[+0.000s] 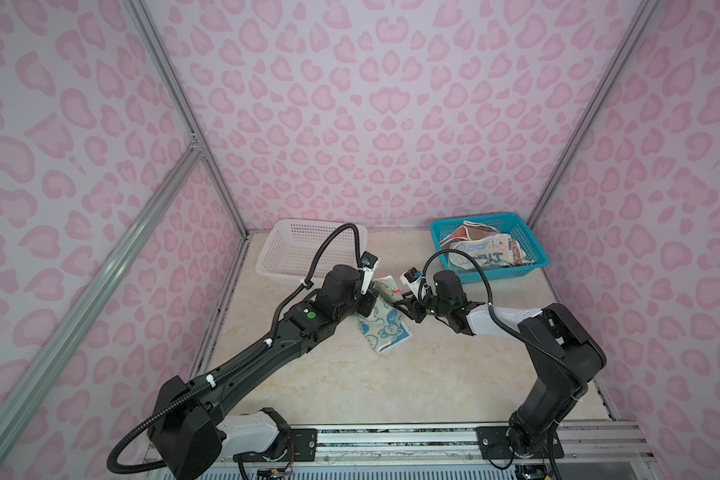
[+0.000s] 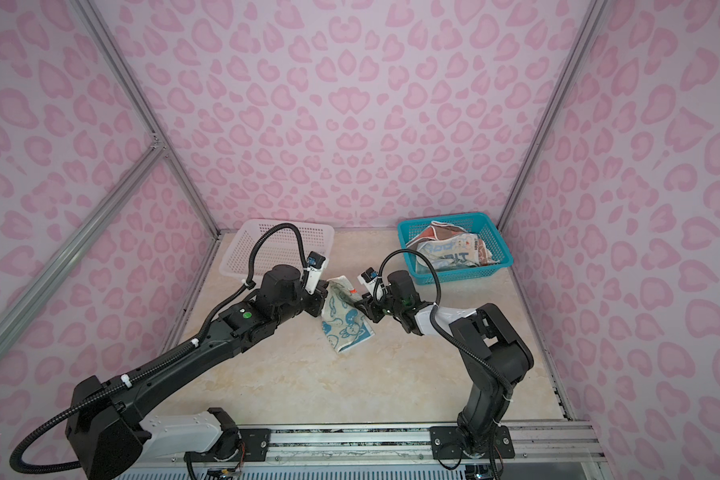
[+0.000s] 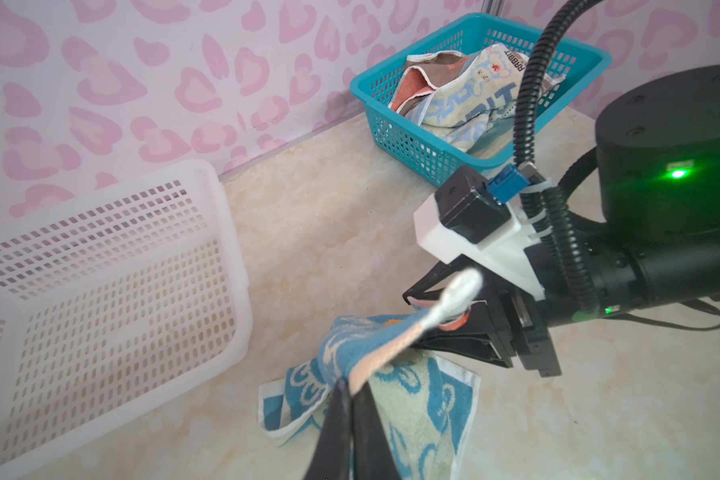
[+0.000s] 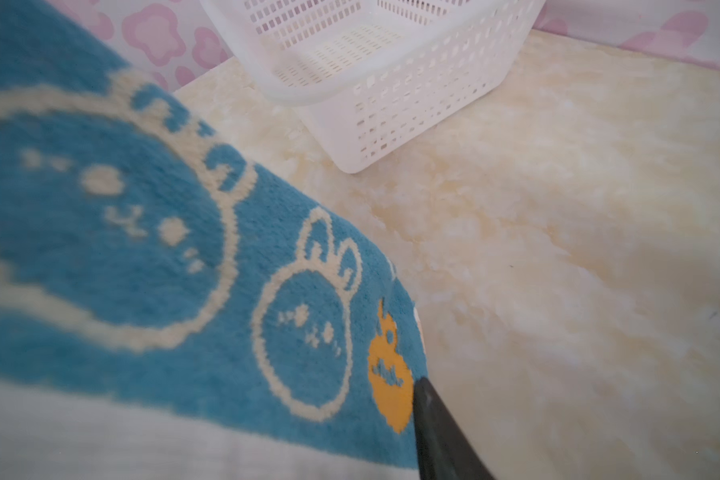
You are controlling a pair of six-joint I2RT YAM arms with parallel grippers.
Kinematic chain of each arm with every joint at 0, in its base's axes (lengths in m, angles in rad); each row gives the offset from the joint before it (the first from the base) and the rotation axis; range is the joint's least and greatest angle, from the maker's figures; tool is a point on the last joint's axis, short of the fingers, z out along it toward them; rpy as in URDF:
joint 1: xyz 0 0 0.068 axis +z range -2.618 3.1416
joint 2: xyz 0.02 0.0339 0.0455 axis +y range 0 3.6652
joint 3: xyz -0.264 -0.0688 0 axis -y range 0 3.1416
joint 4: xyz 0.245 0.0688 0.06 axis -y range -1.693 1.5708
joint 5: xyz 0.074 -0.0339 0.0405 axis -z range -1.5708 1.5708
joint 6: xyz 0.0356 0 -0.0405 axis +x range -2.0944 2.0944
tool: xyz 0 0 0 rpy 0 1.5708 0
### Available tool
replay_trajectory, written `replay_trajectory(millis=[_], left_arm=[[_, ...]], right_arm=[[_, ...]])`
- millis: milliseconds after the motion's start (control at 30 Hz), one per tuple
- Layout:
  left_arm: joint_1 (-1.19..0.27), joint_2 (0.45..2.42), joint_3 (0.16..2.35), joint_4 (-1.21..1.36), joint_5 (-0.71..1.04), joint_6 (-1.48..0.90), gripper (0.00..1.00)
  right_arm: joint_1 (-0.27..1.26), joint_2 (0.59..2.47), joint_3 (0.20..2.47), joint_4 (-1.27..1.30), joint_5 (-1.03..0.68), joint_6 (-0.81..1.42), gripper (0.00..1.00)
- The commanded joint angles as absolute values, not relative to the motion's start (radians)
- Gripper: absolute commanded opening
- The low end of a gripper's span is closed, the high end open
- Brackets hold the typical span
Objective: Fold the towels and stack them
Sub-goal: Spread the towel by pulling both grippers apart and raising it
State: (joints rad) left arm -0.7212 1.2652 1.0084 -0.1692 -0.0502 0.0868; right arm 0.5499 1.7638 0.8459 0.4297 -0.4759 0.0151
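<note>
Left gripper (image 3: 347,388): clamping the rabbit towel (image 1: 385,328)'s raised edge, just beside the white basket (image 1: 304,249).
Right gripper (image 3: 437,316): jaws standing apart around that edge's corner.
Towel end: trailing onto the table (image 1: 391,386).
Open room: bare table lying in front of the white basket.
Other towels (image 1: 483,249): lying in the teal basket (image 1: 535,251), well apart.

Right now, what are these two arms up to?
Two robot arms are handling a blue rabbit towel over the table. The left pincer is shut on one edge, holding it up, while the rest trails on the table. The right pincer is at the same raised edge; whether it grips is unclear. More towels lie crumpled in the teal basket; the white basket holds none.
</note>
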Motion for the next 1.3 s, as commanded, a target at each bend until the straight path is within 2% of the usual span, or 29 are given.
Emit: replay_trajectory(millis=[0, 133, 267, 400, 500, 600, 667, 967, 1267], left_arm=[[-0.713, 1.246, 1.005, -0.165, -0.072, 0.077, 0.03], [-0.706, 1.239, 1.005, -0.174, -0.082, 0.080, 0.03], [-0.701, 1.240, 1.004, -0.174, -0.080, 0.078, 0.03], [-0.699, 1.244, 1.004, -0.177, -0.091, 0.081, 0.03], [-0.696, 1.238, 1.003, -0.174, -0.100, 0.081, 0.03], [-0.695, 1.233, 1.002, -0.173, -0.094, 0.077, 0.03], [-0.694, 1.235, 1.008, -0.176, -0.102, 0.072, 0.03], [-0.692, 1.301, 1.144, -0.176, -0.142, 0.060, 0.03], [-0.693, 1.351, 1.381, -0.237, -0.143, 0.035, 0.03]], right_arm=[[0.544, 1.804, 0.847, 0.502, -0.485, 0.057, 0.40], [0.527, 1.842, 0.833, 0.547, -0.485, 0.092, 0.38], [0.513, 1.852, 0.807, 0.597, -0.490, 0.119, 0.28], [0.505, 1.847, 0.807, 0.587, -0.496, 0.121, 0.24], [0.497, 1.842, 0.806, 0.583, -0.502, 0.123, 0.17], [0.491, 1.823, 0.809, 0.564, -0.502, 0.130, 0.01], [0.484, 1.774, 0.810, 0.535, -0.478, 0.133, 0.00], [0.458, 1.437, 1.075, -0.064, -0.166, -0.063, 0.00], [0.454, 1.269, 1.390, -0.416, 0.012, -0.207, 0.00]])
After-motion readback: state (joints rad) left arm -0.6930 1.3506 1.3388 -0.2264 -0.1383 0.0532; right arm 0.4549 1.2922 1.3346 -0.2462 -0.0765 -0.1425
